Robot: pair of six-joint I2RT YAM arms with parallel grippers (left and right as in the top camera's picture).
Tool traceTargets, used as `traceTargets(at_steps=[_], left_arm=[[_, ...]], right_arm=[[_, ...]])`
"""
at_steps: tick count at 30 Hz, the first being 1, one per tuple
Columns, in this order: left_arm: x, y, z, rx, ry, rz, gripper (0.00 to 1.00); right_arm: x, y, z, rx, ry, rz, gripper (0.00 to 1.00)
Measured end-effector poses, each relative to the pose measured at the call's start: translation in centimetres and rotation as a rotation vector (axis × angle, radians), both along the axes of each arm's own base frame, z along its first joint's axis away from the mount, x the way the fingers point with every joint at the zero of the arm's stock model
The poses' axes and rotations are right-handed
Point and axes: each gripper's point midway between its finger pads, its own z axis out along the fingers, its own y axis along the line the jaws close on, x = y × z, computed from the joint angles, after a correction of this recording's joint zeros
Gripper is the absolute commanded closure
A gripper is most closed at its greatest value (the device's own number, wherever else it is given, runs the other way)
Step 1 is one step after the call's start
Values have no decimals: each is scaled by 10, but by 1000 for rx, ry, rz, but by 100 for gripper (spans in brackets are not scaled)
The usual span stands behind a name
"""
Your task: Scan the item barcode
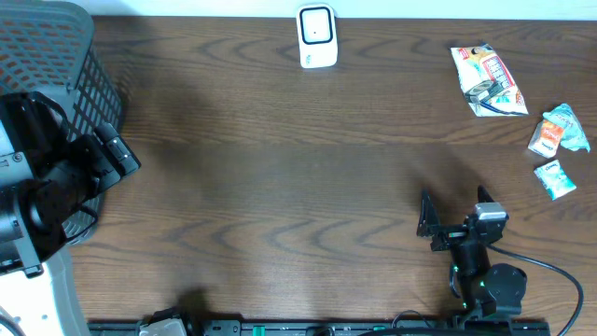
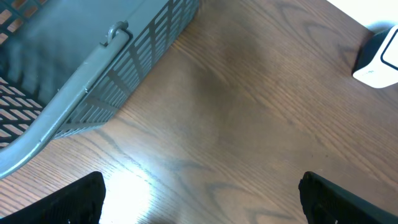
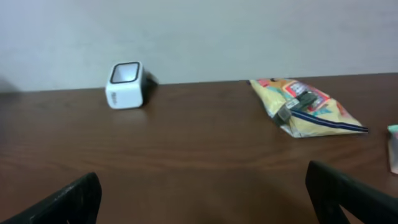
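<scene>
Packet (image 1: 487,79), yellow and white, lies flat at the far right of the desk (image 1: 280,187), near the back edge, with a small grey object lying on it. Two small teal packets (image 1: 560,131) lie by the right edge. A white scanner (image 1: 317,37) stands at the back edge, centre. The right pincer (image 1: 454,207) is raised over the front half of the desk, jaws wide open and empty, well apart from the packet. The left pincer (image 1: 119,151), also wide open and empty, hangs beside a grey basket (image 1: 56,65) at the back left corner. Bare wood spreads between the arms.
</scene>
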Motion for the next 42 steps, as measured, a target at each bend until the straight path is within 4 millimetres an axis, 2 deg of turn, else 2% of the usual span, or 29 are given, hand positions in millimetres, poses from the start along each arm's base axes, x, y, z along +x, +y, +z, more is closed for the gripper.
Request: traceTargets(at_steps=[42], left_arm=[[0, 0, 0, 0, 0, 0, 2]], right_arm=[[0, -5, -1, -80, -4, -25, 1]])
